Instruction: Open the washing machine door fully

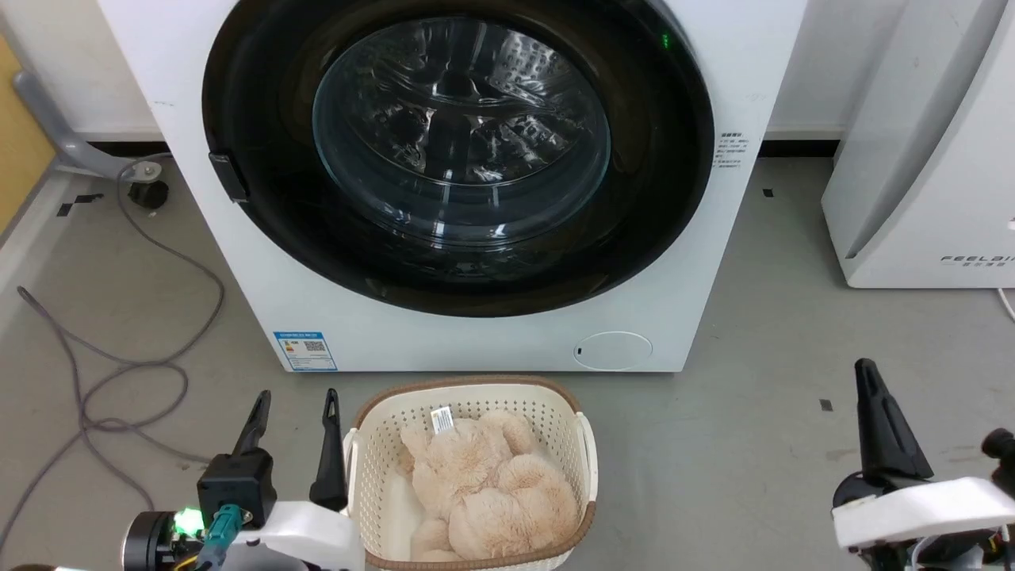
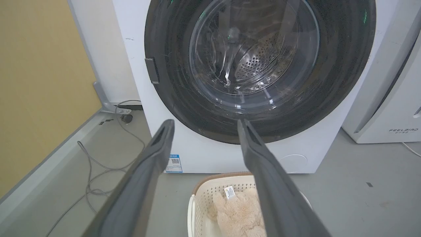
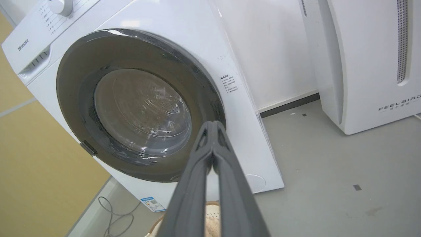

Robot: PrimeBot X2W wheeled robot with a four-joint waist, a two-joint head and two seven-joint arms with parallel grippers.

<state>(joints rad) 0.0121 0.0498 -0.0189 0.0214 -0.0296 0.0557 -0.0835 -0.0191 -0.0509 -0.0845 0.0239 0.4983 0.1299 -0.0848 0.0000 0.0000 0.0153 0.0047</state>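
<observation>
The washing machine door [image 1: 460,151] is shut, lying flush in the front of the washing machine [image 1: 476,345]. It is a glossy black round ring around a bulging clear glass window, and the steel drum shows through the glass. A small dark handle tab [image 1: 228,176] sits on the door's left edge. On the white front below the door there is a blue label sticker [image 1: 304,350] at the lower left corner and a small round flap [image 1: 612,350] at the lower right.

A cream perforated basket [image 1: 474,392] stands on the grey floor [image 1: 753,412] just in front of the machine, and a beige plush toy [image 1: 492,492] lies inside it.

My left gripper [image 1: 296,395] hangs just left of the basket. Its two dark fingers are spread apart with nothing between them, and they point toward the door without touching it. My right gripper [image 3: 213,125] is well off to the right, with its fingers pressed together at the tips and nothing in them. It too is apart from the machine.

A white appliance [image 1: 912,159] stands to the right of the washer, and a grey cable [image 1: 119,373] loops over the floor to the left.
</observation>
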